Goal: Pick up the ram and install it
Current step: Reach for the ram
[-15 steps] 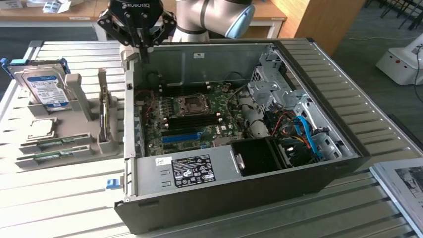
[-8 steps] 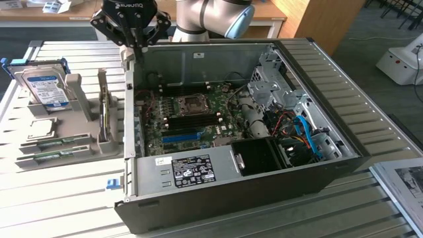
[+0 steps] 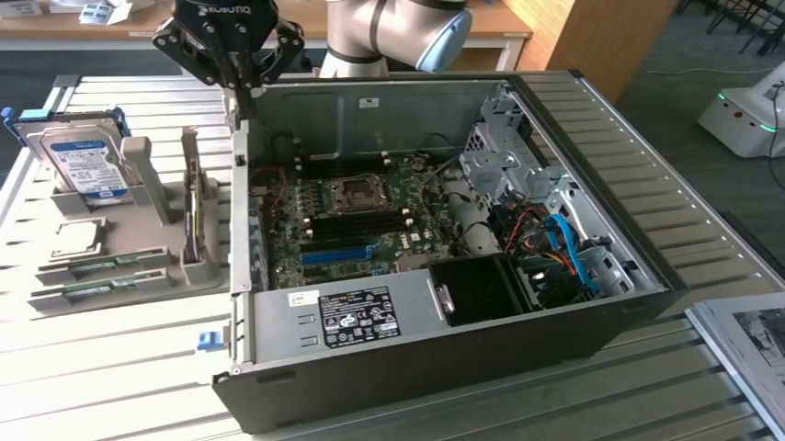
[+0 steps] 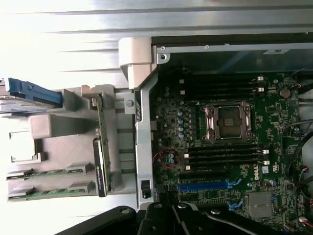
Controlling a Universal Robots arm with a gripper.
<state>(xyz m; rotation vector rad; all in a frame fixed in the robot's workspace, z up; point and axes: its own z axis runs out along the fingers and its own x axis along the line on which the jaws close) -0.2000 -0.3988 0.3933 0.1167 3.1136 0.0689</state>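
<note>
We see the end effector closed and empty, at eleven o'clock of the open computer case in the exterior view. Two ram sticks lie in the gray holder at its nine o'clock, on the bench.

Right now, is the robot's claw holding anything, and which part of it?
Nothing. The gripper is shut and empty above the computer case; the ram sticks lie in the gray holder.
</note>
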